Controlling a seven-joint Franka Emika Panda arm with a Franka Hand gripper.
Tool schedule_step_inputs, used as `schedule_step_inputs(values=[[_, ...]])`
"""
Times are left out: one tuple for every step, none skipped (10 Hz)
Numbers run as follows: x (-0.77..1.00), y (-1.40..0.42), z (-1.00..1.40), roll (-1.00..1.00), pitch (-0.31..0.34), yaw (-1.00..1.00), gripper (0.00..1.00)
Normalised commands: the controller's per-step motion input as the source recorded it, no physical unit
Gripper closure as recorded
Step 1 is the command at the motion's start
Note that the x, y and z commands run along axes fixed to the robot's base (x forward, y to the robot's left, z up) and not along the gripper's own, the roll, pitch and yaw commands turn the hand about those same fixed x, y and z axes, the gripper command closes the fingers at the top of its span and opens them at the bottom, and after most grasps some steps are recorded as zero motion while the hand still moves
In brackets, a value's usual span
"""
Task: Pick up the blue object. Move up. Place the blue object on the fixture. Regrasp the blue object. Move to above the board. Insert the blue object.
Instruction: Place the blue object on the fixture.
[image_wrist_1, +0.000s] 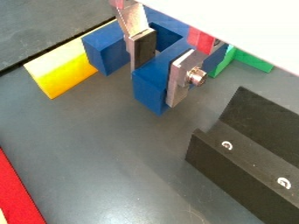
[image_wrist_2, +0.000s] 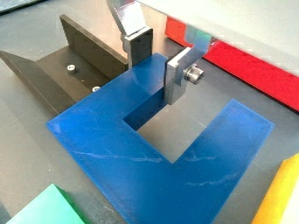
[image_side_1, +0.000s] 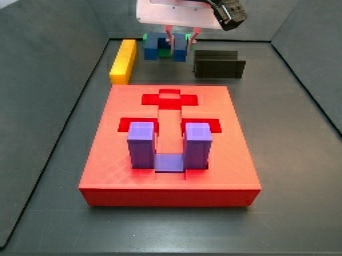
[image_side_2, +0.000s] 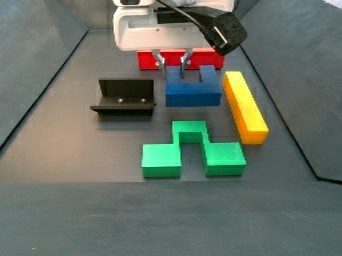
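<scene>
Red plastic is filling the middle of the floor: the board (image_side_1: 167, 140) is lying flat with a purple U-shaped block (image_side_1: 164, 144) already sitting in one of its recesses, and a cross-shaped recess further back is standing empty. Next in size, the green block (image_side_2: 193, 148) is lying alone near the front of a side view, and the yellow bar (image_side_2: 245, 104) is stretching along the floor just beside the blue object (image_side_2: 193, 86). The fixture (image_side_2: 123, 98) is standing a little apart on the blue object's other side, a dark L-shaped bracket with screw heads showing on its base plate.

The blue object is being held above the floor behind the board, its two prongs visible in both wrist views. The gripper (image_wrist_1: 159, 61) is hanging low over it, and its silver fingers (image_wrist_1: 181, 77) are straddling one prong (image_wrist_1: 152, 86), one plate in the slot and one outside. The dark pads are already pressing the plastic.

Judging by this, the pick-up is the step in hand. Doing it well is calling for the fingers to be sitting square and deep on the prong, so the block is lifting level and not twisting toward the yellow bar.
</scene>
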Motion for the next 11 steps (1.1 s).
schedule_step_inputs(values=[[0.01,0.0,0.0,0.13,0.0,0.0,1.0],[0.0,0.0,0.0,0.11,0.0,0.0,1.0],[0.0,0.0,0.01,0.03,0.0,0.0,1.0],[-0.01,0.0,0.0,0.0,0.0,-0.03,1.0],[0.23,-0.15,0.17,0.0,0.0,-0.19,1.0],[0.63,0.0,0.6,-0.58,0.0,-0.39,1.0],[0.63,0.04,0.52,-1.0,-0.04,-0.41,1.0],[0.6,0.05,0.42,-1.0,-0.146,-0.4,1.0],[0.59,0.07,0.35,-1.0,-0.194,-0.36,1.0],[0.58,0.07,0.3,-1.0,-0.217,-0.33,1.0],[0.57,0.09,0.28,-1.0,-0.226,-0.31,1.0]])
